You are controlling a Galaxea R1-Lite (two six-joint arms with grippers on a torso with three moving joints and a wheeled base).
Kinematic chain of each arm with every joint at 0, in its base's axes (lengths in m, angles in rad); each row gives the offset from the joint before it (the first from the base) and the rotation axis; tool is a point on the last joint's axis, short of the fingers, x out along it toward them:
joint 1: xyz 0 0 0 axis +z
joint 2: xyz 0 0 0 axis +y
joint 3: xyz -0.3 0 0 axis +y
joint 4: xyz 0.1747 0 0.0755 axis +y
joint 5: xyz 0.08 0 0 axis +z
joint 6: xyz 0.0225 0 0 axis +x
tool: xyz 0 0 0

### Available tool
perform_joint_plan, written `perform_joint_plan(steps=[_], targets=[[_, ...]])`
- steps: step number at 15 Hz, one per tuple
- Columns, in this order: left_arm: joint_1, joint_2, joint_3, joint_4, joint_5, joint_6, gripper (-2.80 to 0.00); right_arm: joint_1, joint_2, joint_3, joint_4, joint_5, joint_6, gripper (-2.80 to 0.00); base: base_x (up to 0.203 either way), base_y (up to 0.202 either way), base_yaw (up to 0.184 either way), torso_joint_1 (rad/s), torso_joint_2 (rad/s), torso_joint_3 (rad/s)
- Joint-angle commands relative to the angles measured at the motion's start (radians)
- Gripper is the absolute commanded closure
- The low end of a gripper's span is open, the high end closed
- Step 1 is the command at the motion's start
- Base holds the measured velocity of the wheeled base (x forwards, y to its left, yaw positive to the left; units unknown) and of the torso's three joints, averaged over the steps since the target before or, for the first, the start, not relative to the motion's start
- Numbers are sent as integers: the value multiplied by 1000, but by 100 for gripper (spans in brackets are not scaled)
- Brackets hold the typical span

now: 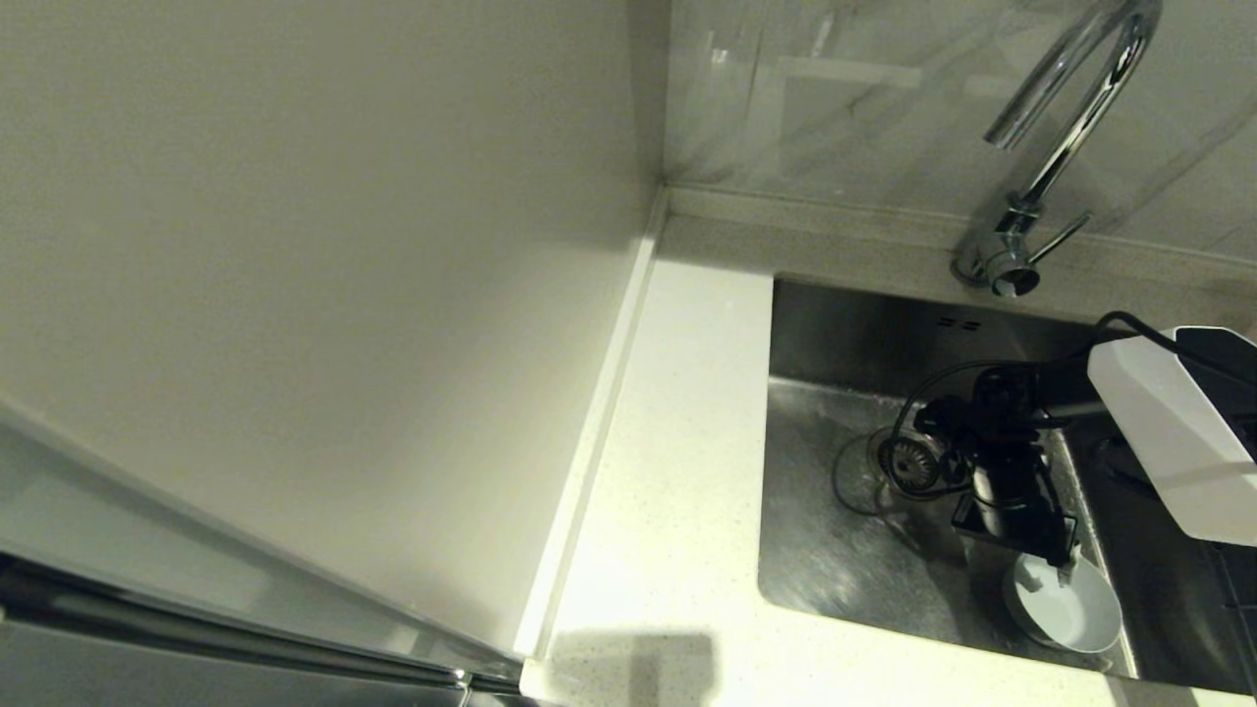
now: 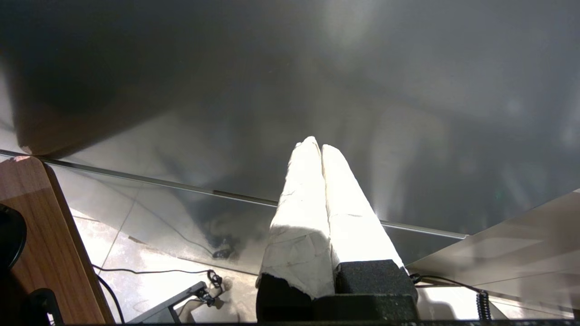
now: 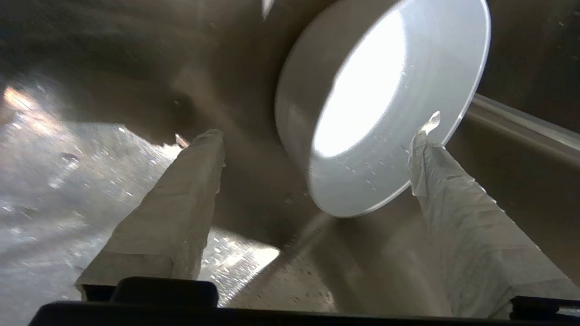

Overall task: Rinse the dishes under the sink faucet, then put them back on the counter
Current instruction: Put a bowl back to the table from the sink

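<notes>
A pale grey bowl [image 1: 1065, 604] rests tilted in the near right corner of the wet steel sink [image 1: 845, 570]. My right gripper [image 1: 1053, 571] reaches down into the basin and stands open around the bowl [image 3: 385, 113]. One fingertip [image 3: 426, 131] overlaps the bowl's inside by the rim, the other [image 3: 210, 138] is clear of its outer wall. The chrome faucet [image 1: 1070, 118] rises behind the sink, with no water showing from it. The pink and yellow bowls are out of view. My left gripper [image 2: 316, 144] is shut on nothing, parked off the head view.
The speckled white counter [image 1: 678, 442] runs along the sink's left side, bordered by a white upright panel [image 1: 295, 295]. The round drain [image 1: 913, 463] lies just left of my right wrist. A dark ribbed area [image 1: 1239, 599] adjoins the sink's right edge.
</notes>
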Motion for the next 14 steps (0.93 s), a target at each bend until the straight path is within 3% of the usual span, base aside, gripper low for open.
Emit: perform_joint_plan(steps=[1,3,4,14], targets=[[0,0,3,0,0,0,0,-11,28,-43,5,-4,3,-280,0,0,0,0,0,0],[0,0,3,0,0,0,0,-28,50,-82,6,-5,0,-280,0,0,0,0,0,0],[0,0,3,0,0,0,0,-32,54,-84,7,-6,0,0,0,0,0,0,0,0],[0,0,2,0,0,0,0,-57,28,-32,10,-6,4,0,0,0,0,0,0,0]])
